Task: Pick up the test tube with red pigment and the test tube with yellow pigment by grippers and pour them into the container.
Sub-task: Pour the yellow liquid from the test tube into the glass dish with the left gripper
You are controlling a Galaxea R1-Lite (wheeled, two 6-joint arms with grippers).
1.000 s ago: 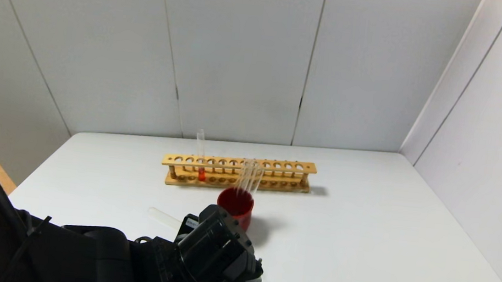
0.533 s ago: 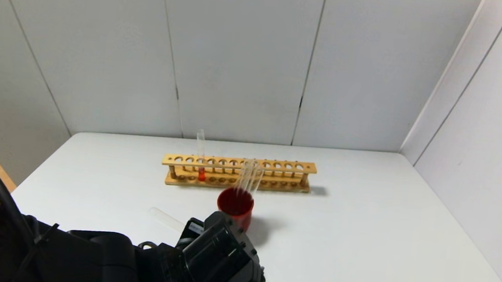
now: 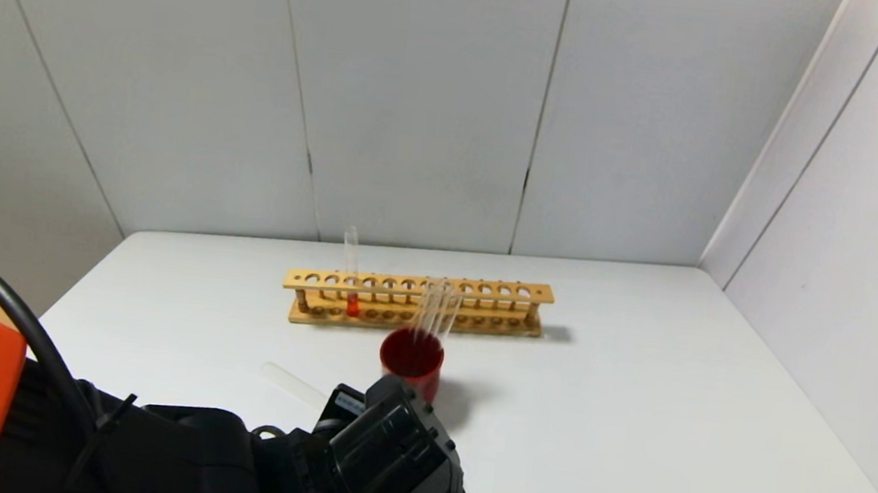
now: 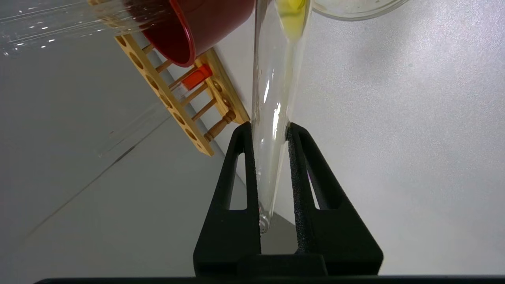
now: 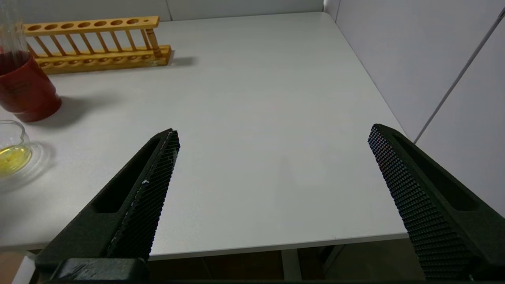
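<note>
Two tubes matter: the test tube with red pigment stands in the wooden rack, centre-left of the head view. Lower centre, the left gripper is clamped on the test tube with yellow pigment, draining into the container; I'd tilt slowly, mouth over the rim. Right gripper idles, jaws wide apart.

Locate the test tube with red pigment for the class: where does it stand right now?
In the head view, the test tube with red pigment stands upright in the wooden rack, near the rack's left end, behind the red cup.
</note>
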